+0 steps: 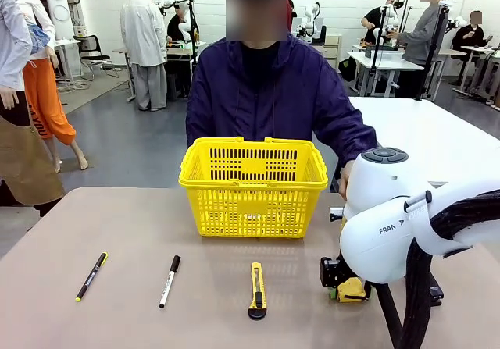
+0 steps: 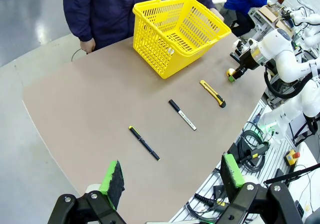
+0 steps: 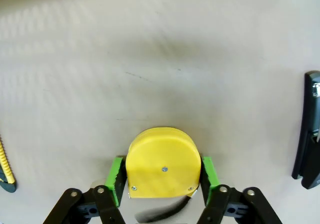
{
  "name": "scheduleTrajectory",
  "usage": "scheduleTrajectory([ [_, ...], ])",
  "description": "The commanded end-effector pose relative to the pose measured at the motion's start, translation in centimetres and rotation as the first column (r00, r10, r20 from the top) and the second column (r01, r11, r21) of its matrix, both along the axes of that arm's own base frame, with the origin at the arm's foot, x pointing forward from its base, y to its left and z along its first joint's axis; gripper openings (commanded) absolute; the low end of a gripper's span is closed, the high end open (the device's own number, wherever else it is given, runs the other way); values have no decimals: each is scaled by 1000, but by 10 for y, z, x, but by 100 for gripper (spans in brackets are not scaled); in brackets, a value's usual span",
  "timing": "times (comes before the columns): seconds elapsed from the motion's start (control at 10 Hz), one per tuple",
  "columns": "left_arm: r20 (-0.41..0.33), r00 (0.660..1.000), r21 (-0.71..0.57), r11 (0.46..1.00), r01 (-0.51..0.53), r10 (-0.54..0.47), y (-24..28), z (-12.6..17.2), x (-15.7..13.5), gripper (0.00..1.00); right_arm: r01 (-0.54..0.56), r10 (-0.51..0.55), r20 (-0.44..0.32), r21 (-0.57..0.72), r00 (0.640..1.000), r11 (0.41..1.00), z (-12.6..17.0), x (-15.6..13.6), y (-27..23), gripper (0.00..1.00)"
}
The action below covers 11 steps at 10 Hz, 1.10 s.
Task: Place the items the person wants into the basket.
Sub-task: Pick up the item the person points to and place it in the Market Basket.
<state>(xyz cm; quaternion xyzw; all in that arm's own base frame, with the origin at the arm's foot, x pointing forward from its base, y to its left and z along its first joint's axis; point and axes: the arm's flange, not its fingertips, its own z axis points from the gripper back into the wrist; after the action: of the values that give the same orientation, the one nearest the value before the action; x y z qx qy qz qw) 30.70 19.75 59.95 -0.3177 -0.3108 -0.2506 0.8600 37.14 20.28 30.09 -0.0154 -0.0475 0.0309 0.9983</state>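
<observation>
Nearest, the right claw (image 3: 162, 174) is closed on the one tape measure (image 3: 162, 159). One green pad (image 3: 116, 181) presses each side of the yellow case, which rests on the table (image 3: 150, 58). In that wrist view, one black stapler (image 3: 306, 134) lies apart at 3 o'clock from the case.

The left claw (image 2: 172, 173) hangs above the table's near edge. Its two fingers (image 2: 112, 176) are spread wide and hold nothing.

In the front view, four things lie in a row along the near side, each well apart from the next. The tape measure (image 1: 351, 290) sits under the right claw (image 1: 340, 275). At 9 o'clock from it lies the one utility knife (image 1: 257, 290), then the one white marker (image 1: 169, 281), then the one pen (image 1: 92, 275), which is farthest out. The knife points toward 12 o'clock, while the marker and the pen lean toward 1 o'clock.

Beyond the row, at 12 o'clock from the knife, the one basket (image 1: 254, 201) stands upright on the table, with both yellow handles folded down on its rim. At 12 o'clock behind it stands the person (image 1: 269, 99), with one hand (image 1: 344, 179) at the basket's 3 o'clock side.
</observation>
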Motion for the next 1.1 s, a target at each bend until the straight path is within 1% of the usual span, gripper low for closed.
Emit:
scheduleTrajectory([
  [0.0,22,1000,-11,1000,13,-13,1,1,-1,100,-28,29,21,-8,999,1000,-6,3,0,0],
  [0.2,22,1000,-11,1000,13,-13,1,1,-1,100,-29,30,18,-13,999,999,-6,3,0,0],
  [0.3,22,1000,-11,1000,13,-13,1,1,-1,100,-30,30,19,-17,999,999,-5,2,0,9],
  [0.4,22,1000,-11,1000,13,-13,1,1,-1,100,-31,31,17,-20,999,999,-3,0,1,9],
  [0.5,22,1000,-11,1000,13,-13,1,1,-1,100,-18,18,10,-28,1000,999,8,-8,5,0],
  [0.6,22,1000,-11,1000,13,-13,1,1,-1,100,-41,42,35,-50,998,998,38,-25,11,0],
  [0.7,22,1000,-11,1000,13,-13,1,1,-1,100,-46,54,86,-91,995,995,78,-41,16,0],
  [0.8,22,1000,-11,1000,13,-13,1,1,-1,100,-27,46,151,-126,987,992,122,-55,21,0],
  [0.9,22,1000,-11,1000,13,-13,1,1,-1,100,-19,47,187,-149,981,989,163,-65,27,0],
  [1.0,22,1000,-11,1000,13,-13,1,1,-1,100,-17,50,201,-163,978,987,200,-70,34,0],
])
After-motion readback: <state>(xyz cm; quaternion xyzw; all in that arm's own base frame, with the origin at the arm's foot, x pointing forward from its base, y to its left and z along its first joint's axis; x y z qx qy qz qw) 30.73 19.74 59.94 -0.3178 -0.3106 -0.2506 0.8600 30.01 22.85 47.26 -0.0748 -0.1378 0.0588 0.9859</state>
